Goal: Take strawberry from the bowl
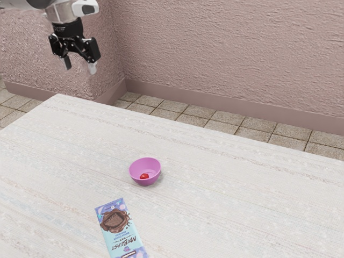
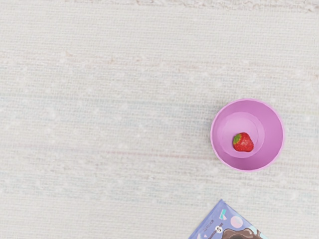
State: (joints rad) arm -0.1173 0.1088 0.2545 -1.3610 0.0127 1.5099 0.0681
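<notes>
A pink bowl (image 1: 145, 165) is sitting upright on the white table (image 1: 242, 199). A flat chocolate bar (image 1: 121, 231) is lying near it, farther from the table's long back edge.

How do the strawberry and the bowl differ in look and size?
The strawberry is red with a green leafy top, while the bowl is plain pink-purple. The strawberry is small and solid; the bowl is much larger, hollow and open at the top. Both look roughly round from above.
</notes>
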